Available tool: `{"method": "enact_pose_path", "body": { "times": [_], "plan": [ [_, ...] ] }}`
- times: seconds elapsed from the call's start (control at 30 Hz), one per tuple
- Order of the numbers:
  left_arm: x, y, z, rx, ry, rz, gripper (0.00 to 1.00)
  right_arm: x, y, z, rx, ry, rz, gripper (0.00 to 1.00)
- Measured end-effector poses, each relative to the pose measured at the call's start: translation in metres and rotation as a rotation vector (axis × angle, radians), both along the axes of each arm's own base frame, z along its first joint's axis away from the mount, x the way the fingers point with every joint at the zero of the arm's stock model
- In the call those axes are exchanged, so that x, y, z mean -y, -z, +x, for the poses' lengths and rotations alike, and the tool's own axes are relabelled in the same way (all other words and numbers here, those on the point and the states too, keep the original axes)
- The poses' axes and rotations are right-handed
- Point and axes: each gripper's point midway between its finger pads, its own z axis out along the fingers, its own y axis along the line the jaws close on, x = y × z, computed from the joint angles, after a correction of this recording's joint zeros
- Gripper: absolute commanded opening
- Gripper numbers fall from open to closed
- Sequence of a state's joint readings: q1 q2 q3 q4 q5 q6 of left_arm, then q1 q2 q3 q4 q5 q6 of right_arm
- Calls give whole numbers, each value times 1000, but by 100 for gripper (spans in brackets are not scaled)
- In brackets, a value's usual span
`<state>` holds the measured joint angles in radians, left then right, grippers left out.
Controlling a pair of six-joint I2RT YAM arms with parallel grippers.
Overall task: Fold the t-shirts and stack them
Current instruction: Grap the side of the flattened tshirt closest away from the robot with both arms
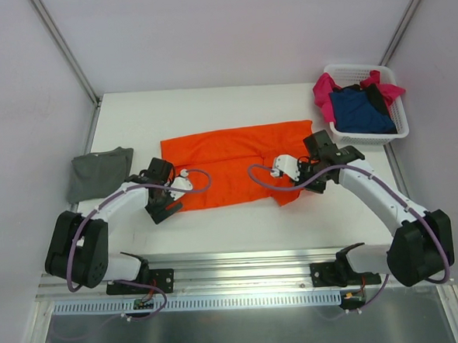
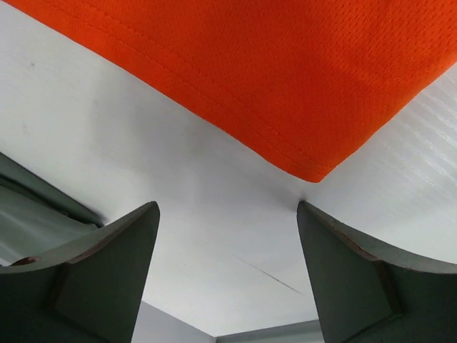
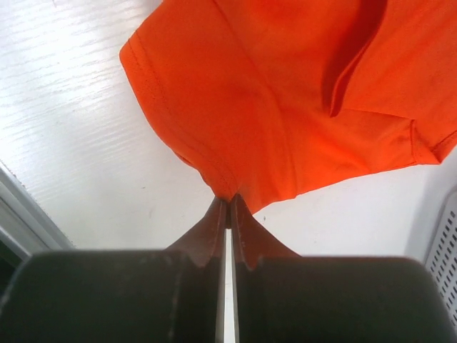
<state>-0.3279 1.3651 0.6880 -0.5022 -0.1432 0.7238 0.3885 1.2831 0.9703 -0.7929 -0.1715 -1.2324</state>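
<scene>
The orange t-shirt (image 1: 236, 159) lies spread across the middle of the table. My right gripper (image 3: 228, 202) is shut on the edge of the orange t-shirt (image 3: 285, 93) at its right sleeve end and lifts it a little. My left gripper (image 2: 227, 214) is open and empty, just short of the shirt's near left corner (image 2: 314, 171). A folded grey-green t-shirt (image 1: 98, 172) lies at the left edge. The magenta pink t-shirt (image 1: 323, 93) and the navy blue t-shirt (image 1: 361, 113) sit in the basket.
The white slatted basket (image 1: 399, 122) stands at the back right corner of the table (image 1: 240, 225). Grey walls close in the left, back and right. A metal rail (image 1: 243, 279) runs along the near edge.
</scene>
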Motion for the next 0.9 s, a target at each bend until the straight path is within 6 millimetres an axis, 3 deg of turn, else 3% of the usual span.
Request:
{"method": "enact_pose_path", "body": {
  "times": [0.23, 0.5, 0.63, 0.73, 0.9],
  "plan": [
    [0, -1, 6, 41, 23, 3, 68, 4, 3, -10, -39, 12, -11, 0],
    [-1, -15, 18, 101, 15, 23, 72, 5, 8, -14, -54, 16, -16, 1],
    [13, -44, 29, 196, 40, -23, 72, 5, 8, -13, -54, 16, -16, 1],
    [30, -64, 26, 241, 70, -86, 69, 5, 9, -13, -58, 16, -17, 1],
    [45, -62, 15, 177, 81, -154, 64, 5, 13, -13, -74, 16, -24, 0]
  ]
}}
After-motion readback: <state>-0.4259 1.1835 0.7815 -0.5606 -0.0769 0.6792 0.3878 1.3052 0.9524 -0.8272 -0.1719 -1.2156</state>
